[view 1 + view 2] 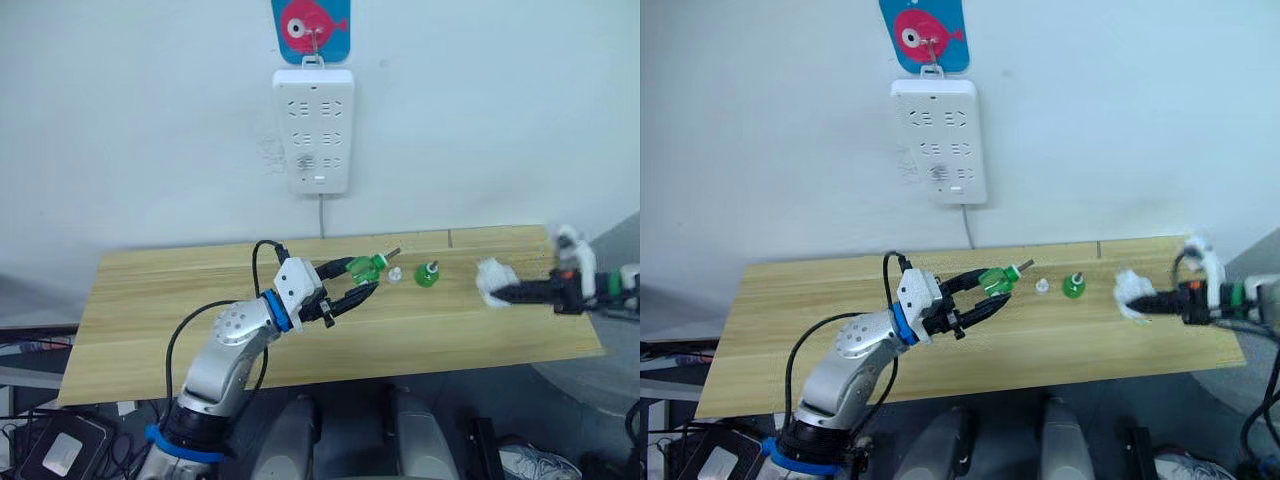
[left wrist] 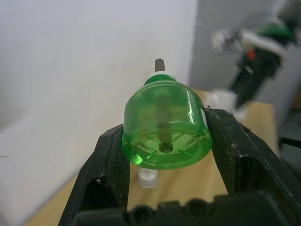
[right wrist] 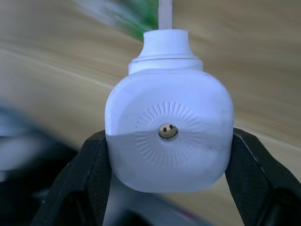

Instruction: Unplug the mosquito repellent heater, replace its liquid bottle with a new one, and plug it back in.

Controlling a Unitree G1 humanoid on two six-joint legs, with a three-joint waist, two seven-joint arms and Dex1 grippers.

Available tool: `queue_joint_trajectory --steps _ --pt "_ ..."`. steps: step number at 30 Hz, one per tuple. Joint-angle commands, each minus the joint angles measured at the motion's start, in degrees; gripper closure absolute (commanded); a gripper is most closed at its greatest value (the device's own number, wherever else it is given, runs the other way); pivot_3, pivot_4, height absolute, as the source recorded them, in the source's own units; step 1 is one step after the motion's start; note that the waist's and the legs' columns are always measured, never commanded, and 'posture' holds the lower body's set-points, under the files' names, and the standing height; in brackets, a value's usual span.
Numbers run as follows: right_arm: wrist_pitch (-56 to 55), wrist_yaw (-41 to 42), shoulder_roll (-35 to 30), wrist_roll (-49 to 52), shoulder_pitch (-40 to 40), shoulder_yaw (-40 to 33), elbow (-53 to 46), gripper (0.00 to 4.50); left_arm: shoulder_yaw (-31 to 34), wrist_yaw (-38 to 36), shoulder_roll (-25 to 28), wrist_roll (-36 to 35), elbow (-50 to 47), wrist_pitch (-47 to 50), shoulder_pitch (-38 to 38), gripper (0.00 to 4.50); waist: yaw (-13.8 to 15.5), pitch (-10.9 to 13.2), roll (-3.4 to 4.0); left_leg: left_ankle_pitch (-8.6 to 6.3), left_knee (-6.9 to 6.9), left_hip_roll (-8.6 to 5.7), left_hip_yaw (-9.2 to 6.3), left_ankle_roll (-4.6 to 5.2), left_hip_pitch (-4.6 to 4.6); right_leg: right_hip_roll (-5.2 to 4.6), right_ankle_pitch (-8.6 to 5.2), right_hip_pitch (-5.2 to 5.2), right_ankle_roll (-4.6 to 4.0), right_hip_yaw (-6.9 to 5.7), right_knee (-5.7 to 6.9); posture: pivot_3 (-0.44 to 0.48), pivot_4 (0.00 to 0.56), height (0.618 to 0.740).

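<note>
My left gripper (image 1: 364, 277) is shut on a green liquid bottle (image 1: 366, 266) and holds it above the table's middle, its dark wick pointing right. In the left wrist view the bottle (image 2: 165, 122) sits clamped between both black fingers (image 2: 112, 162). A second green bottle (image 1: 427, 274) stands upright on the wooden table (image 1: 180, 310), with a small clear cap (image 1: 395, 274) beside it. The white mosquito repellent heater (image 1: 494, 279) is held over the table's right part by my right gripper (image 1: 502, 292), which is shut on it. The right wrist view shows its rounded body (image 3: 169, 136) and white collar.
A white multi-socket power strip (image 1: 314, 130) hangs on the wall behind the table, under a blue hook plate with a pink fish (image 1: 311, 28). Its cord (image 1: 321, 215) drops behind the table. The table's right edge lies under my right arm.
</note>
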Motion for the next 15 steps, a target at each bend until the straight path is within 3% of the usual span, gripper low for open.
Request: queue_joint_trajectory --steps 1,6,15 --pt "13.35 0.56 -0.06 11.40 -2.06 -7.12 -7.66 1.53 0.37 -5.81 1.17 -4.24 0.32 1.64 -3.57 2.24 0.25 -0.13 -0.07 -0.02 0.01 0.01 -0.05 0.03 0.01 0.01 0.00 0.09 0.00 -0.09 -0.02 0.078 0.242 0.740" --pt "14.27 -11.11 5.98 19.03 -4.80 -10.41 -6.77 1.53 -1.70 -11.37 1.17 -4.91 3.31 1.80 -9.02 2.24 0.57 -0.45 -0.49 0.00 0.04 -0.14 -0.13 0.00 -0.04 -0.12 0.02 0.17 0.03 -0.25 -0.13 0.064 0.245 0.740" --pt "14.27 -26.22 6.63 35.62 -5.33 -12.14 -5.86 1.53 -1.70 -13.41 -1.83 -3.33 10.01 -1.28 -14.60 2.24 0.03 -0.45 -0.49 0.01 0.06 -0.10 -0.11 -0.01 -0.07 -0.14 0.04 0.11 0.06 -0.22 -0.10 0.039 0.245 0.740"
